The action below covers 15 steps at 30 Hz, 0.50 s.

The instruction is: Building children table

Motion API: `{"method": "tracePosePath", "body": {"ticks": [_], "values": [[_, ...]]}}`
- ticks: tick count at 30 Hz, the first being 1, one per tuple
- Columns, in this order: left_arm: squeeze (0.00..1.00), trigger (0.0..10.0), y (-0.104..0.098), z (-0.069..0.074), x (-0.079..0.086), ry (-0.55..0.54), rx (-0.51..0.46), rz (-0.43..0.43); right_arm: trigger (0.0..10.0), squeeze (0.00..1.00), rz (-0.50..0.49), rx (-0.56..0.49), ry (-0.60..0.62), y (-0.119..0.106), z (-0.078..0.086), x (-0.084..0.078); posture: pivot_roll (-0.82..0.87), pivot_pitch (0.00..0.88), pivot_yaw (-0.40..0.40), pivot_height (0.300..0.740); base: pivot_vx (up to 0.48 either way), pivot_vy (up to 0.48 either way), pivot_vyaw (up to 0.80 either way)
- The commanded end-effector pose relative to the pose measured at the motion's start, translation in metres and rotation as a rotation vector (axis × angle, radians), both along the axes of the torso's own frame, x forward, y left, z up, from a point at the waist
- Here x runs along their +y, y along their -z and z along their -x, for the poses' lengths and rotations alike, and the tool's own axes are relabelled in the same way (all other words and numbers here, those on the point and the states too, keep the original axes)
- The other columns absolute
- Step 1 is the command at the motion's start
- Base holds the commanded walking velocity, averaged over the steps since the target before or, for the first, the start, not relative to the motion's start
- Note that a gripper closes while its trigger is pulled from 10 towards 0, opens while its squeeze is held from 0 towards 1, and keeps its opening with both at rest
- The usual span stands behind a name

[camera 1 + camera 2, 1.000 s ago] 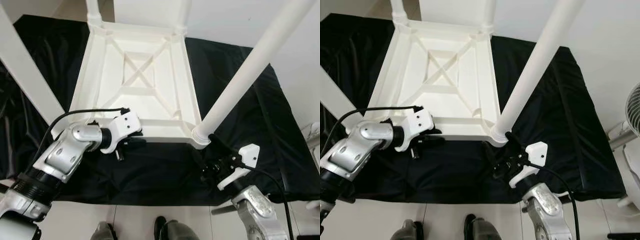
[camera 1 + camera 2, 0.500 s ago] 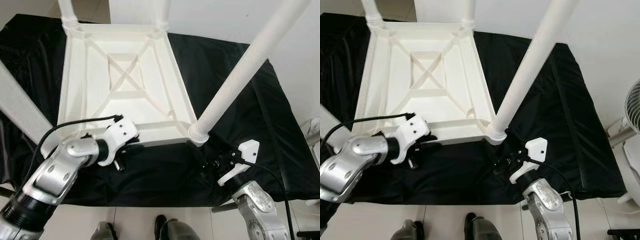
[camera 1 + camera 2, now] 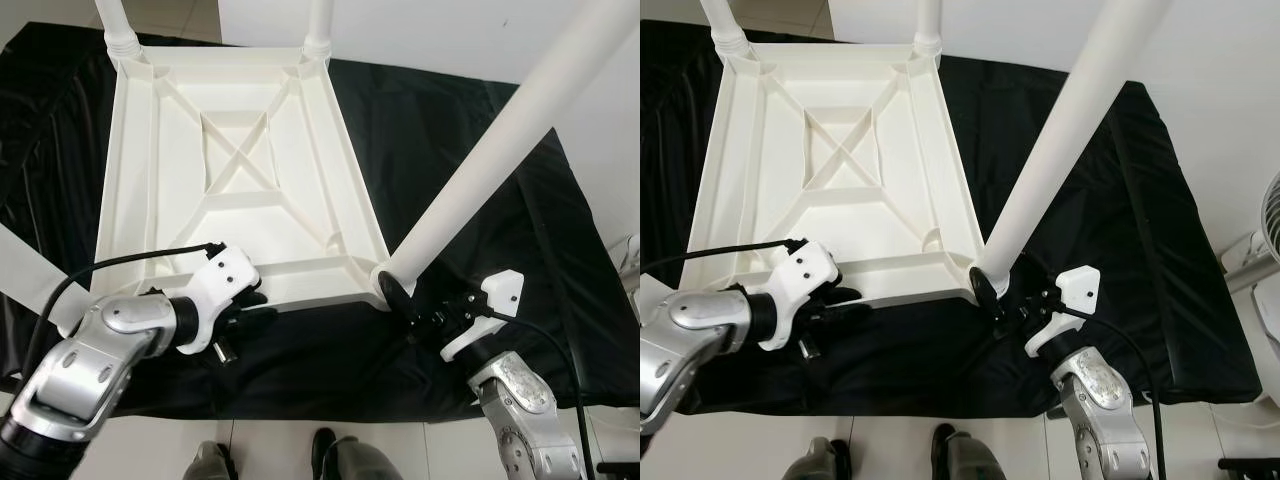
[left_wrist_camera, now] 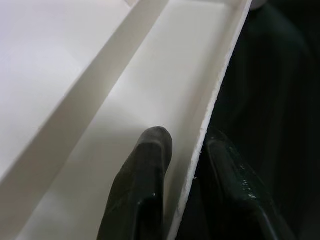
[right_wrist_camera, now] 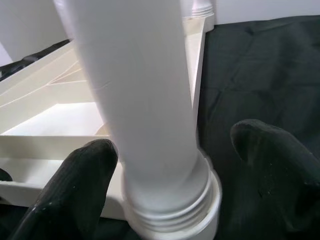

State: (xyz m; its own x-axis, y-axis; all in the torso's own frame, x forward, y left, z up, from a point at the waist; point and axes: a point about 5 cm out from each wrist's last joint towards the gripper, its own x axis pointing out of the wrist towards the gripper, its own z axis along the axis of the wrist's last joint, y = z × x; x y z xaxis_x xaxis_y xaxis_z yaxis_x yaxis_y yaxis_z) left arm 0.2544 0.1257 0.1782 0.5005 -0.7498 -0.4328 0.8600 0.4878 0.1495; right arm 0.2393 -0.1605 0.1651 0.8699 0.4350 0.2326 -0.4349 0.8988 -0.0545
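Note:
An upturned white plastic children's table lies on a black cloth, with its legs pointing up. The near right leg rises from its threaded corner socket. My right gripper is open, with one black finger on each side of that leg's base. At the near rim, my left gripper is shut on the thin white edge. One of its fingers is inside the rim and the other is outside.
Two far legs and the near left leg stand in their corners. The black cloth covers the raised work surface under the table. A white fan is at the right. A person's feet are at the cloth's near edge.
My right gripper has moved forward from short of the near right leg to straddle its base. The left gripper stays on the near rim. The table has shifted.

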Motion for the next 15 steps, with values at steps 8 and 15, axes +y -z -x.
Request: {"method": "tracePosePath", "body": {"ticks": [8,15], "values": [[0.0,0.0,0.009,-0.028,-0.048,-0.313,-0.055,0.122,10.0,0.0,-0.005,0.005,0.004,0.002,-0.003,0.002,0.06,0.217,-0.066,0.74,0.0,0.0,0.0],[0.0,10.0,-0.001,-0.031,-0.067,-0.269,-0.091,0.169,10.0,0.0,-0.007,0.0,0.008,0.002,-0.003,0.003,0.05,0.22,-0.057,0.74,0.0,0.0,0.0]]}}
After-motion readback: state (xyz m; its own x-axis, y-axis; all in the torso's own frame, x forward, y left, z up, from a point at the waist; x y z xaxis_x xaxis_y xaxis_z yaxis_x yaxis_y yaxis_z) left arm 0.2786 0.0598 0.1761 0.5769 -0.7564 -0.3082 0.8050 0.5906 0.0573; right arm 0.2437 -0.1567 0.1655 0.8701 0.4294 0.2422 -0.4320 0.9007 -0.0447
